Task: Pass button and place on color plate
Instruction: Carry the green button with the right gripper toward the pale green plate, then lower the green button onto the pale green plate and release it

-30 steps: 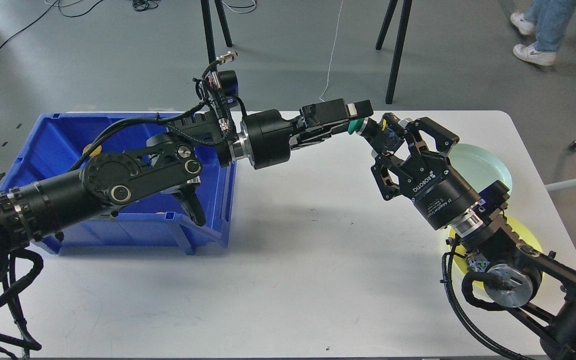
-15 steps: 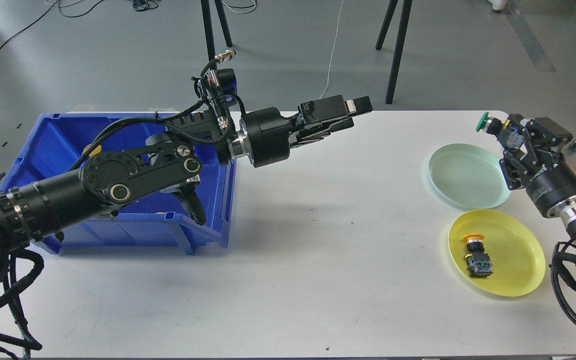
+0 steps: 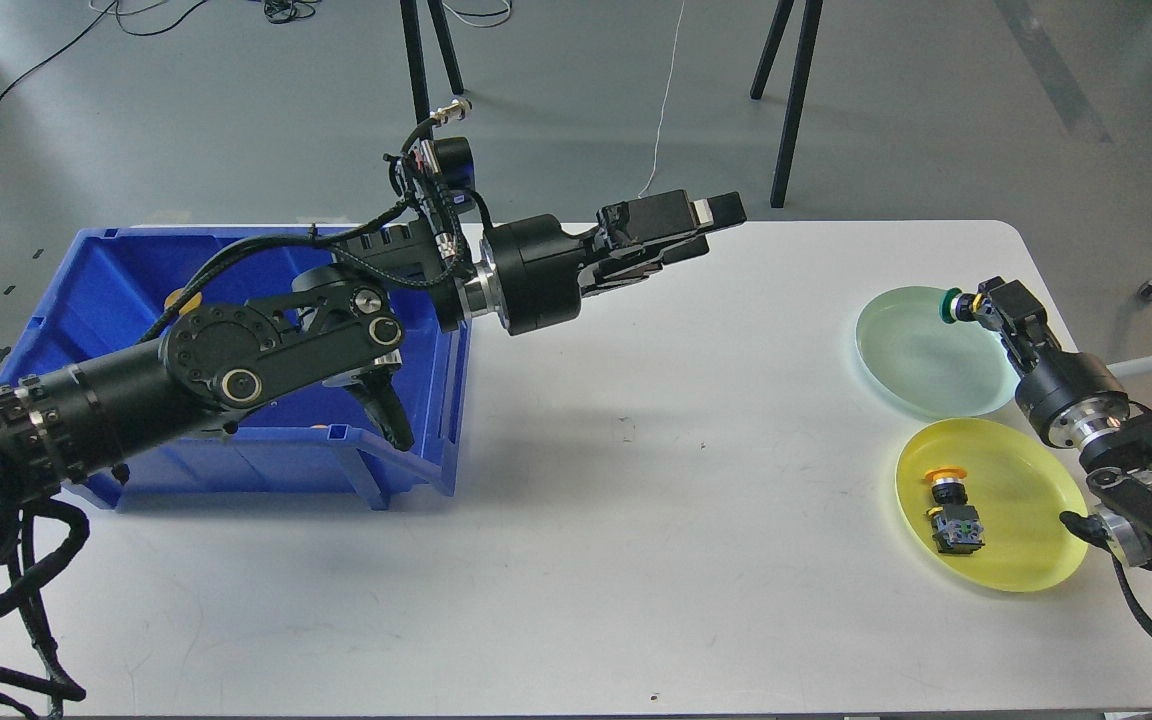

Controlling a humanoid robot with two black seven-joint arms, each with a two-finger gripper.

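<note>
Nearest to me, on the white table point(image 3: 576, 560), lies the yellow plate point(image 3: 1026, 540), which I take as my landmark. On it, toward its left side, rests a button with a yellow cap point(image 3: 948, 500), lying on its side with the cap pointing away from me and its dark body toward me.

Just beyond the yellow plate, close to its far rim without touching it that I can see, sits the pale green plate point(image 3: 911, 360). My right gripper point(image 3: 981, 305) reaches in from the right of the yellow plate and ends over the far right rim of the green plate. It is closed on a green button point(image 3: 952, 305), whose green cap points left, over the green plate's rim. Whether the button touches the plate, I cannot tell.

Well to the left of the yellow plate, across a wide stretch of bare table, stands the blue bin point(image 3: 86, 300). My left arm passes over the bin, and my left gripper point(image 3: 711, 225) hangs above the table's far edge, pointing right toward the plates. Its fingers sit close together with only a narrow gap, and they hold nothing.
</note>
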